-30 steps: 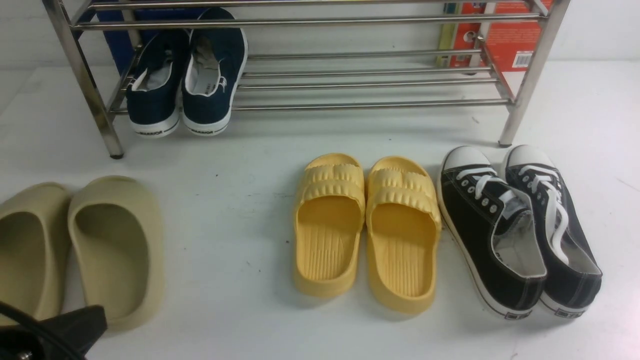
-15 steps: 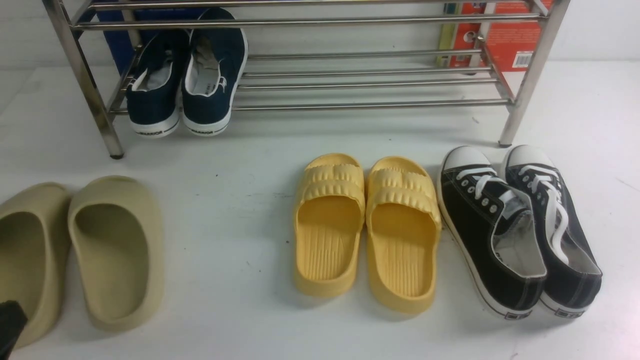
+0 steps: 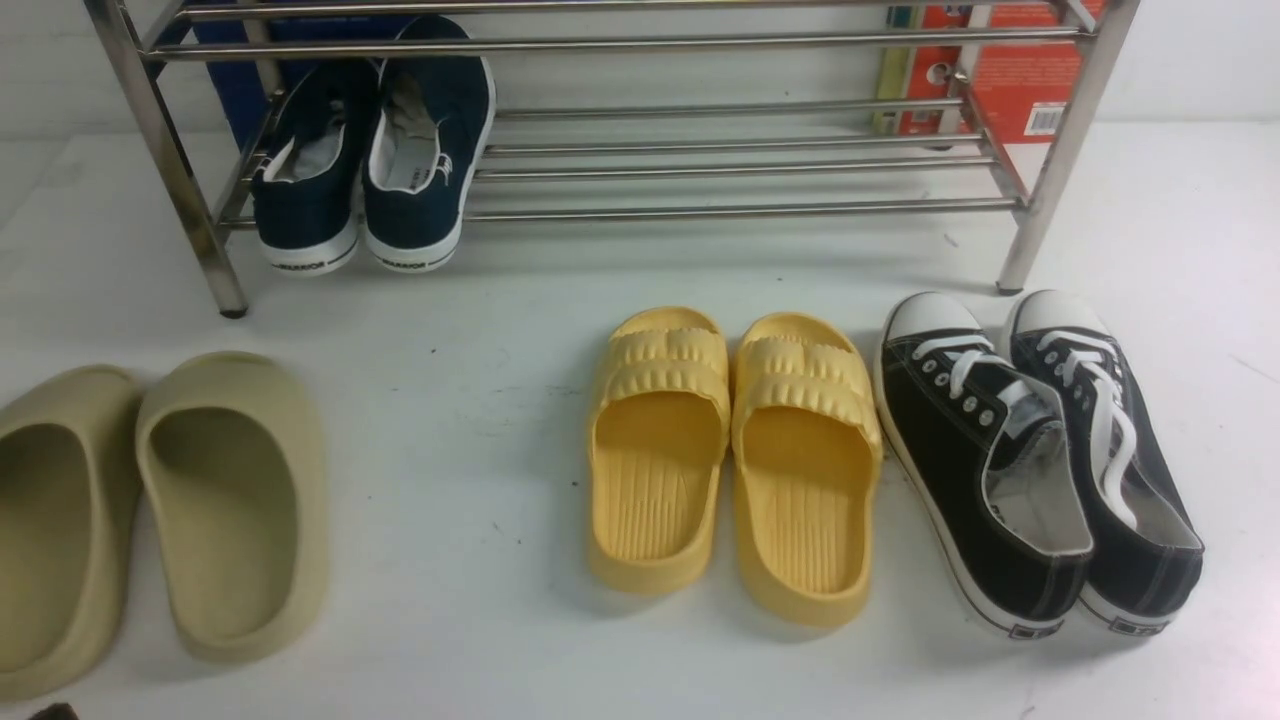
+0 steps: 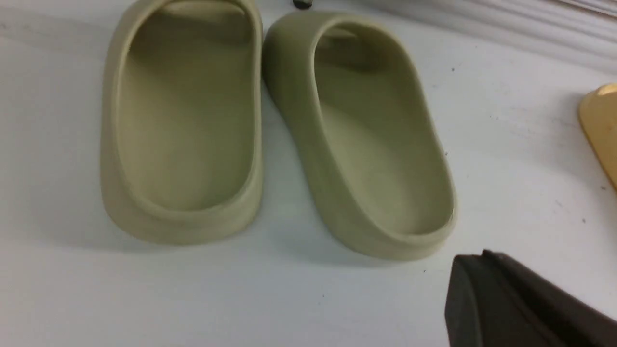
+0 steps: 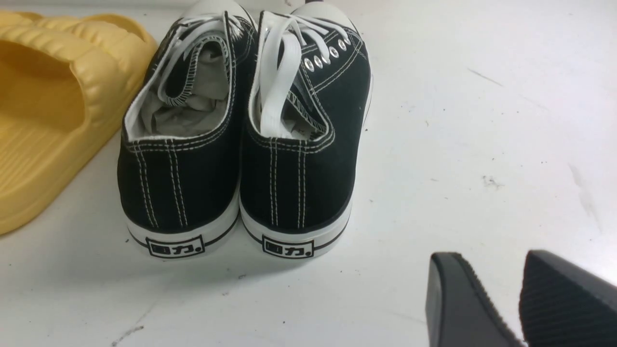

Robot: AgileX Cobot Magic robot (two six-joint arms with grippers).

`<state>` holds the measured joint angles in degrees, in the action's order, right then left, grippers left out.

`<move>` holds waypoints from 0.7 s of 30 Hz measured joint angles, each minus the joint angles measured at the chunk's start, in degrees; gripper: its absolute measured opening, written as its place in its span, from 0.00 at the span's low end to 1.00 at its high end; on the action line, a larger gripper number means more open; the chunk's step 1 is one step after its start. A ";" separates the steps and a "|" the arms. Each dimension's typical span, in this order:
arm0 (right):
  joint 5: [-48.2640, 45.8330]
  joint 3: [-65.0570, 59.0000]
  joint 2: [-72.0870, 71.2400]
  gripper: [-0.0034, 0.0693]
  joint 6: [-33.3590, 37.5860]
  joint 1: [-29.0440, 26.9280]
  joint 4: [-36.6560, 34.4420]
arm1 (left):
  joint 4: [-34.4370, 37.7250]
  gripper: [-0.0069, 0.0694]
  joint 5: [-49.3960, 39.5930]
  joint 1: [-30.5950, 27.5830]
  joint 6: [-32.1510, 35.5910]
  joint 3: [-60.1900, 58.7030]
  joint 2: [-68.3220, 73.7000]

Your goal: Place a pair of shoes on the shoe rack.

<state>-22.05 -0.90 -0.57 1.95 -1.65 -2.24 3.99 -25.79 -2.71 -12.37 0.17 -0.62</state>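
Already the pair of navy canvas slip-on shoes sits on the lowest tier of the stainless-steel shoe rack, at its far-left end, heels toward me and white soles overhanging the front rod a little. By my judgement the task's placing is done.

If I had to shift them, I judge them light, with soft canvas uppers that would fold under a pinch and a stiffer rubber sole; the heel collar or the sole edge looks the firmest place to take hold. The rods offer little support, so a nudge could tip a shoe between them.

My left end effector shows only as one dark finger at the edge of the left wrist view, near the beige slides on the table; it is closed on nothing. My right end effector hangs released, its two ribbed pads apart and gripping nothing, near the heels of the black lace-up sneakers, beside the yellow ribbed slides.

Compared with a second ago, the dark left end effector has withdrawn from the near-left corner of the front view; nothing else has moved.
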 joint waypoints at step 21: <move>0.00 0.00 0.00 0.38 0.00 0.00 0.00 | 2.27 0.07 2.56 1.84 0.00 -1.90 0.00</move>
<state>-22.05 -0.90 -0.57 1.95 -1.65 -2.24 6.26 -23.22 -0.87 -12.37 -1.72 -0.62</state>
